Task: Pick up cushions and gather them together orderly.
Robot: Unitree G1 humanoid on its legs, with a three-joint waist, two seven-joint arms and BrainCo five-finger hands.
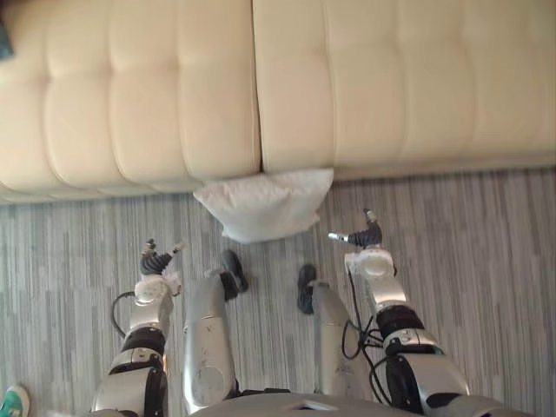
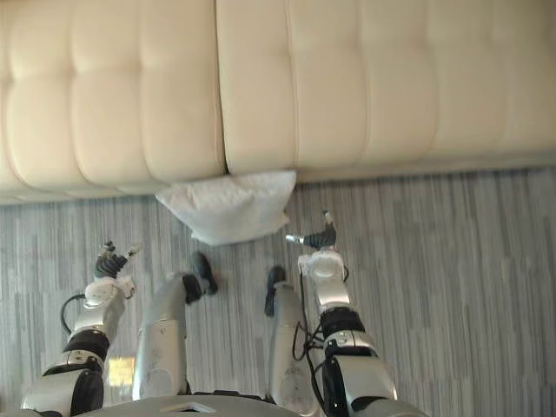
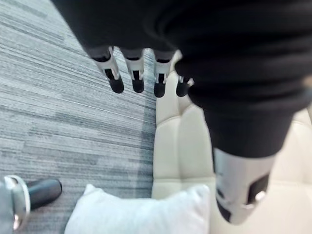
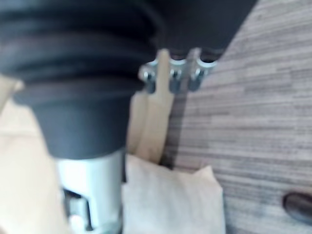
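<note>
Cushion on the floor is the task's item, but the biggest thing here is the cream tufted sofa (image 1: 174, 87), whose two seat sections meet at a seam. Below it lies grey striped carpet (image 1: 486, 261). The white cushion (image 1: 265, 204) stands tilted on that carpet. Its far edge touches the sofa's front just below the seam, and one corner points back toward the robot. The left hand (image 1: 159, 258) hovers over the carpet, apart from the cushion on its left. Its fingers (image 3: 136, 78) are straight in a row, the thumb is spread away, and it holds nothing. The right hand (image 1: 365, 236) hangs near the cushion's right corner without touching it, fingers relaxed and thumb out, also empty.
</note>
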